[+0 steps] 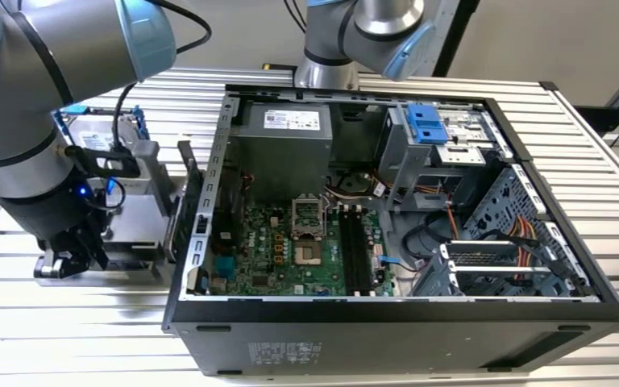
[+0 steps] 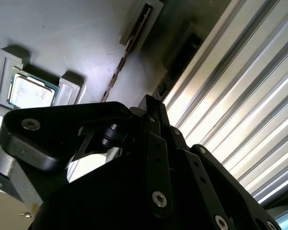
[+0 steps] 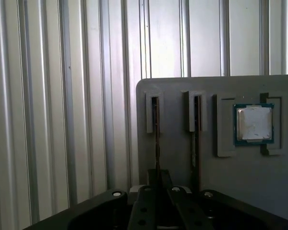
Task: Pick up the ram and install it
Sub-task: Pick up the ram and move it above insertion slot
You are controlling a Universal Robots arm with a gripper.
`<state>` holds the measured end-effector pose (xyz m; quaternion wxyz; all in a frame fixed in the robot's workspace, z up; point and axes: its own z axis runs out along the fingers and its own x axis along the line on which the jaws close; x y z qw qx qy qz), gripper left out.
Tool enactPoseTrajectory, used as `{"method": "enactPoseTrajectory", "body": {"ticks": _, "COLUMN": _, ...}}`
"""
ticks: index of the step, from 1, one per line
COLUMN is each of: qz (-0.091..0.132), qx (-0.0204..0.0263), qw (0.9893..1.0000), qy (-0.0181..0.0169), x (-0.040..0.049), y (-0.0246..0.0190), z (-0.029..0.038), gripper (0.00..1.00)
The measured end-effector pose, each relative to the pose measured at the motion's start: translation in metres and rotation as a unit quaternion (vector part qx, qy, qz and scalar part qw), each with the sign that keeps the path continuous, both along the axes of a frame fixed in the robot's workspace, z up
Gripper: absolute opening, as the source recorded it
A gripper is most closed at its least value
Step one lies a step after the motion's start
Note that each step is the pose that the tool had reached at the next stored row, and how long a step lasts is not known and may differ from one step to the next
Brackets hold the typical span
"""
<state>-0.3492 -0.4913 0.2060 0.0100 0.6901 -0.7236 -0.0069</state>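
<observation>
The ram (image 3: 156, 139) stands on edge in a slot of the grey holder tray (image 3: 230, 182), so it looks like a thin dark strip; the second wrist view shows its brownish edge (image 2: 122, 60). My gripper (image 3: 158, 178) is right over that strip, fingers close together with the ram's edge running in between them. In the second wrist view the gripper (image 2: 151, 108) looks shut around the strip. The exterior view has the gripper (image 1: 71, 262) low at the tray (image 1: 126, 226), to the left of the open computer case (image 1: 396, 322). The long black memory slots (image 1: 355, 250) lie on the motherboard.
A second thin stick (image 3: 195, 139) stands in the neighbouring slot. A square silver processor (image 3: 253, 123) lies in a recess of the same tray. A hard drive in a blue frame (image 1: 100, 137) stands behind the tray. Another arm's base (image 1: 326, 72) is behind the case. The table is ribbed metal.
</observation>
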Motion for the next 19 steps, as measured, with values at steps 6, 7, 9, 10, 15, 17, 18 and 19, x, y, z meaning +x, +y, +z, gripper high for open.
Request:
{"method": "enactPoseTrajectory", "body": {"ticks": 6, "qz": 0.0, "qx": 0.0, "qw": 1.0, "qy": 0.0, "x": 0.0, "y": 0.0, "z": 0.0042, "gripper": 0.0}}
{"method": "enactPoseTrajectory", "body": {"ticks": 7, "qz": 0.0, "qx": 0.0, "qw": 1.0, "qy": 0.0, "x": 0.0, "y": 0.0, "z": 0.0051, "gripper": 0.0}}
{"method": "enactPoseTrajectory", "body": {"ticks": 9, "qz": 0.0, "qx": 0.0, "qw": 1.0, "qy": 0.0, "x": 0.0, "y": 0.0, "z": 0.0093, "gripper": 0.0}}
{"method": "enactPoseTrajectory", "body": {"ticks": 10, "qz": 0.0, "qx": 0.0, "qw": 1.0, "qy": 0.0, "x": 0.0, "y": 0.0, "z": 0.0113, "gripper": 0.0}}
{"method": "enactPoseTrajectory", "body": {"ticks": 15, "qz": 0.0, "qx": 0.0, "qw": 1.0, "qy": 0.0, "x": 0.0, "y": 0.0, "z": 0.0152, "gripper": 0.0}}
{"method": "enactPoseTrajectory", "body": {"ticks": 17, "qz": 0.0, "qx": 0.0, "qw": 1.0, "qy": 0.0, "x": 0.0, "y": 0.0, "z": 0.0167, "gripper": 0.0}}
{"method": "enactPoseTrajectory", "body": {"ticks": 18, "qz": 0.0, "qx": 0.0, "qw": 1.0, "qy": 0.0, "x": 0.0, "y": 0.0, "z": 0.0175, "gripper": 0.0}}
{"method": "enactPoseTrajectory", "body": {"ticks": 19, "qz": 0.0, "qx": 0.0, "qw": 1.0, "qy": 0.0, "x": 0.0, "y": 0.0, "z": 0.0184, "gripper": 0.0}}
